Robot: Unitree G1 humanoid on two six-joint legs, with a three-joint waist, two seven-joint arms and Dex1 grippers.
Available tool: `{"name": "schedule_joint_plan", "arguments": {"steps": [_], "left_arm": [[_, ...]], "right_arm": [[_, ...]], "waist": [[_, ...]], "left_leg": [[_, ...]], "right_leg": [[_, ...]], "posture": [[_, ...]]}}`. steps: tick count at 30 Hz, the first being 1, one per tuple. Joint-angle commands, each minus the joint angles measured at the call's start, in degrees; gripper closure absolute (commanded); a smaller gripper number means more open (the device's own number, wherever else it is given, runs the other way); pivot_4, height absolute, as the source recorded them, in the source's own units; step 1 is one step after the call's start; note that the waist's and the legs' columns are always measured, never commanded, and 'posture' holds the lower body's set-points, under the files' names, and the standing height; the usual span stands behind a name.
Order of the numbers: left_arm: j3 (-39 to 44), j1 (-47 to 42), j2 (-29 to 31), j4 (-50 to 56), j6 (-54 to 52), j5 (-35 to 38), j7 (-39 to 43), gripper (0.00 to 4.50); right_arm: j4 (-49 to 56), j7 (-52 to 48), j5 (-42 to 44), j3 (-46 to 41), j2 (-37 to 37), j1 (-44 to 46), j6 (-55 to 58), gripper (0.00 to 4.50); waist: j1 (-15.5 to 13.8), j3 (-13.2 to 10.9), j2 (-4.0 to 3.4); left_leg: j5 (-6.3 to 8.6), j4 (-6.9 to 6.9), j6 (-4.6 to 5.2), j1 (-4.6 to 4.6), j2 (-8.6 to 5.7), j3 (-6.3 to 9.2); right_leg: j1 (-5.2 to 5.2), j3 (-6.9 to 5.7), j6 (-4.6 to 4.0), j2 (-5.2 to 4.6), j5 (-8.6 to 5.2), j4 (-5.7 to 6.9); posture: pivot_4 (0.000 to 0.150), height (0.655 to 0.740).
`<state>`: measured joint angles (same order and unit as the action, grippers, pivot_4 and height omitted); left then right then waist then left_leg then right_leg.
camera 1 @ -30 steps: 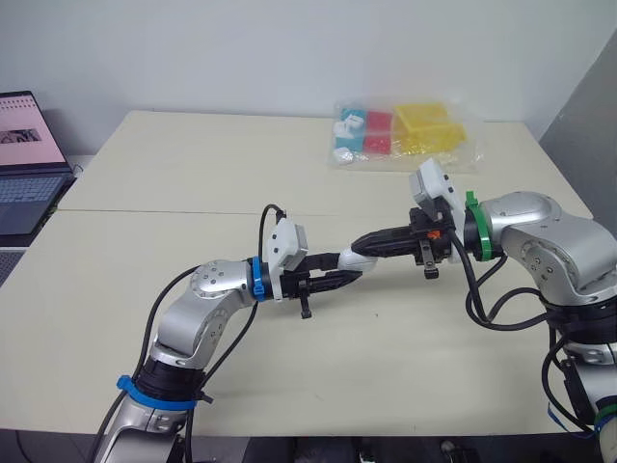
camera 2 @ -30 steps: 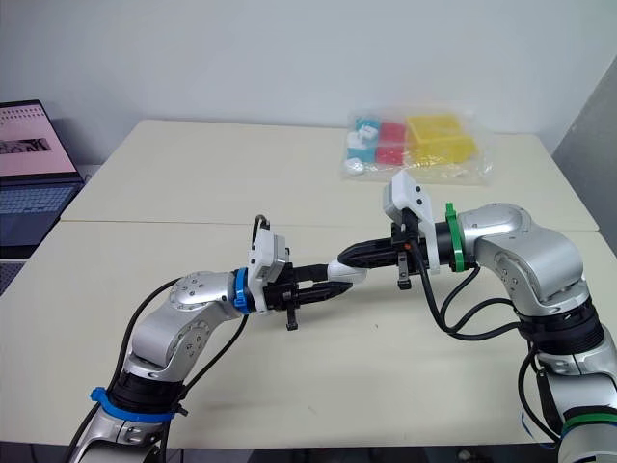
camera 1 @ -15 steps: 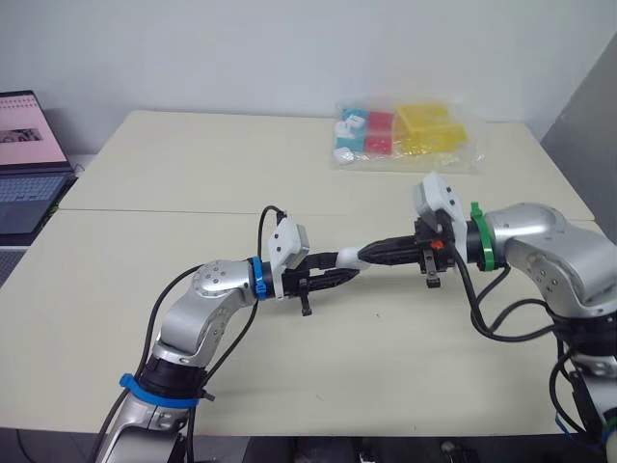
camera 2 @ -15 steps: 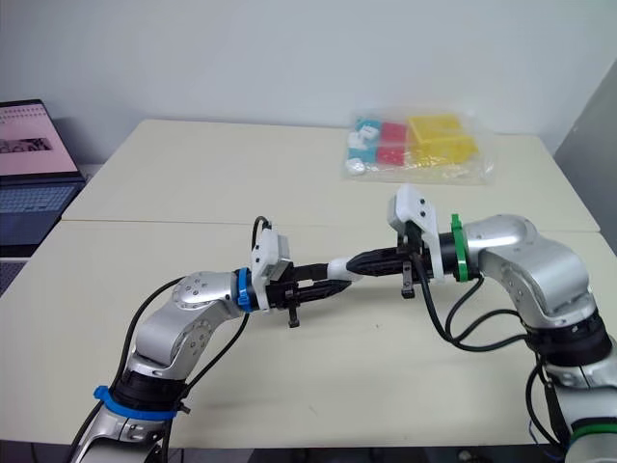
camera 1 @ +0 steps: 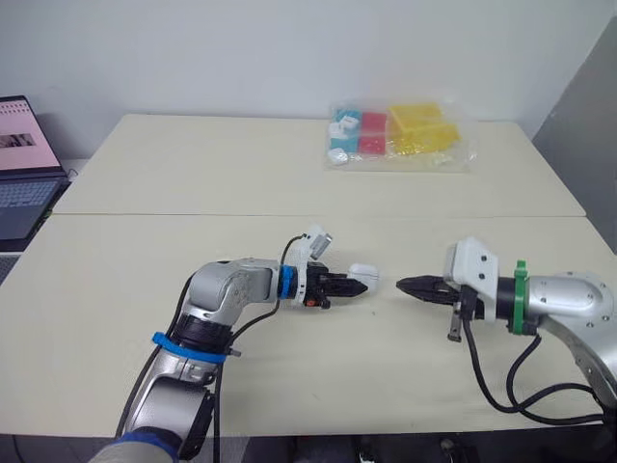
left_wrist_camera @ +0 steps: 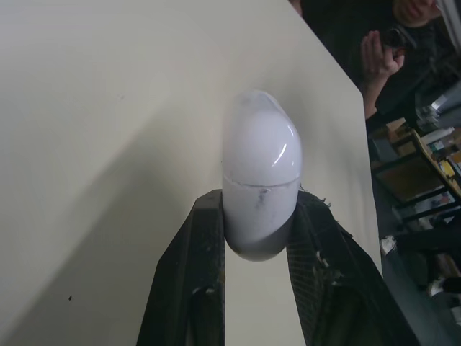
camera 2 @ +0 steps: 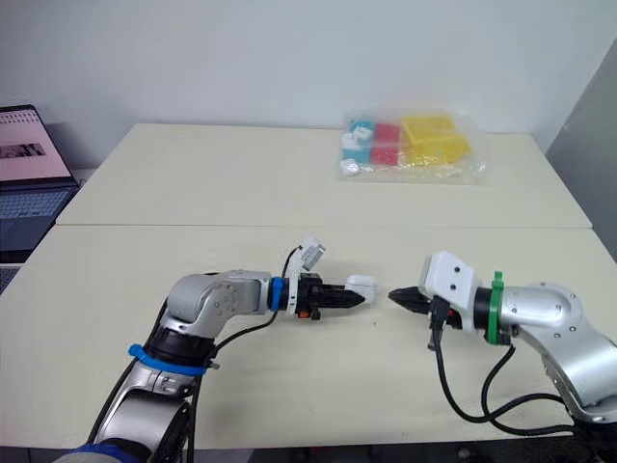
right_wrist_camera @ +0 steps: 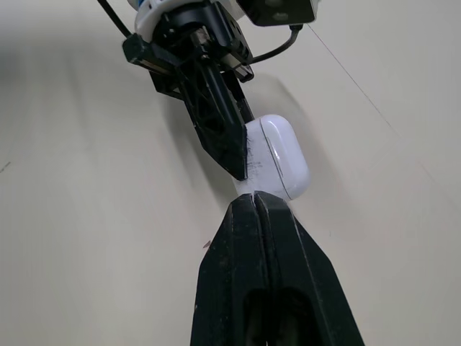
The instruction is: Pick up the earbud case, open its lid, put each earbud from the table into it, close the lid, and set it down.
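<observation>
Left eye view: big change from a second ago. Back then both arms met in the middle, up off the table [camera 1: 193, 174], with the right gripper [camera 1: 405, 285] nosed right in at the earbud case [camera 1: 363, 277]. Now the right one has backed off and both arms have dropped low. The left gripper [camera 1: 352, 286] alone has the case, pinched at its tip and poking out toward the right gripper. My read is the two-handed lid work is over and we're at the set-down part, though I can't tell if the buds are actually inside. Right eye view: same story, there's a small gap between the case and the right gripper's point, so near but not touching. The case sits low over the table; I can't say if it's resting on it yet. Left wrist view: the two black fingers [left_wrist_camera: 205, 245] clamp the bottom half of the case from either side, the rounded lid end sticks out past them, and the seam looks closed. Right wrist view: the right gripper's fingers are pressed together with nothing between them, aimed straight at the case, lid shut here too.
</observation>
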<state>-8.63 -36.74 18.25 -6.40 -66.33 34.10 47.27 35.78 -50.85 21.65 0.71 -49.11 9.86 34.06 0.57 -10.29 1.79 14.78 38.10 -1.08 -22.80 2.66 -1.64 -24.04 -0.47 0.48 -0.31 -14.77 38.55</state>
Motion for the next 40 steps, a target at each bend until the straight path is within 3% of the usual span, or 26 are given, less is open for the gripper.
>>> {"name": "schedule_joint_plan", "arguments": {"steps": [1, 2, 7, 13, 14, 18, 27, 28, 36, 40], "left_arm": [[1.9, -1.7, -1.1, -0.4, -5.0, 2.9, -0.4, 3.7], [2.0, -1.8, -1.1, -0.7, -5.3, 2.7, -0.7, 3.7], [1.6, -1.6, 0.9, -1.7, -4.5, 1.3, -0.7, 2.08], [-5.3, 4.4, 16.8, 7.7, 6.4, -4.7, 7.6, 0.14], [-5.1, 5.4, 18.2, 8.5, 7.9, -5.0, 8.0, 0.03], [-2.7, 10.1, 24.0, 12.5, 17.3, -7.9, 9.3, 0.0], [10.0, 22.5, 33.4, 22.5, 38.2, -7.6, 17.3, 0.0], [11.6, 23.7, 33.8, 23.3, 39.2, -7.1, 17.9, 0.0], [15.3, 32.4, 38.8, 27.3, 39.9, -8.7, 19.3, 0.0], [16.9, 33.6, 38.3, 27.2, 39.9, -6.6, 18.9, 0.0]], "right_arm": [[2.3, 0.9, -1.5, 0.3, -0.7, -1.1, -1.2, 4.5], [2.6, 1.0, -1.6, 0.6, -0.7, -1.5, -1.0, 4.5], [2.9, 1.2, -2.1, 1.6, -0.6, -1.8, -0.6, 4.5], [2.3, -0.3, -1.4, 1.5, -1.4, -0.9, 0.1, 4.5], [2.0, -0.7, -1.2, 1.4, -1.6, -0.8, 0.1, 4.5], [0.8, -2.0, -0.9, 1.1, -2.4, 0.7, -0.2, 3.56], [0.9, -8.3, 2.4, -3.1, -8.8, 0.2, -0.1, 0.22], [0.4, -9.5, 1.9, -3.7, -10.1, -0.3, -1.3, 0.05], [-3.2, -13.7, 2.4, -7.6, -13.1, -2.1, -6.7, 0.05], [-5.2, -14.9, 1.5, -7.1, -12.9, -2.3, -9.3, 0.05]], "waist": [[-0.1, 0.0, 0.0], [-0.1, 0.0, 0.0], [-0.1, 0.0, 0.0], [0.5, 0.0, -0.01], [0.5, 0.0, -0.01], [0.6, 0.0, -0.01], [0.0, 0.0, 0.0], [-0.2, 0.0, 0.0], [-0.4, 0.0, -0.01], [-0.4, 0.0, -0.01]], "left_leg": [[-0.01, 0.01, -0.01, 0.0, 0.0, 0.02], [-0.02, 0.03, -0.02, 0.01, 0.0, 0.04], [-0.03, 0.09, -0.03, 0.14, -0.02, -0.02], [-0.03, -0.01, -0.05, 0.22, 0.05, 0.02], [-0.03, -0.05, -0.05, 0.25, 0.07, 0.01], [-0.04, -0.05, -0.05, 0.29, 0.08, 0.02], [-0.03, -0.06, -0.05, 0.13, 0.08, -0.04], [-0.03, -0.06, -0.05, 0.13, 0.07, -0.05], [-0.03, -0.05, -0.05, 0.13, 0.07, -0.09], [-0.03, -0.07, -0.05, 0.15, 0.12, -0.07]], "right_leg": [[0.0, -0.01, -0.01, 0.0, 0.0, 0.05], [-0.01, 0.0, -0.02, 0.0, -0.01, 0.1], [0.0, 0.03, -0.03, 0.0, -0.02, 0.3], [-0.01, 0.16, -0.25, 0.03, -0.14, 0.36], [-0.01, 0.17, -0.28, 0.02, -0.16, 0.37], [0.01, 0.15, -0.33, 0.02, -0.19, 0.39], [-0.06, 0.04, -0.37, -0.14, -0.23, 0.31], [-0.05, 0.03, -0.37, -0.16, -0.24, 0.31], [-0.05, 0.02, -0.33, -0.2, -0.25, 0.29], [-0.05, -0.01, -0.34, -0.2, -0.26, 0.29]], "posture": [[0.15, 0.74], [0.15, 0.74], [0.15, 0.74], [0.15, 0.74], [0.15, 0.74], [0.15, 0.74], [0.15, 0.74], [0.15, 0.74], [0.15, 0.74], [0.15, 0.74]]}}
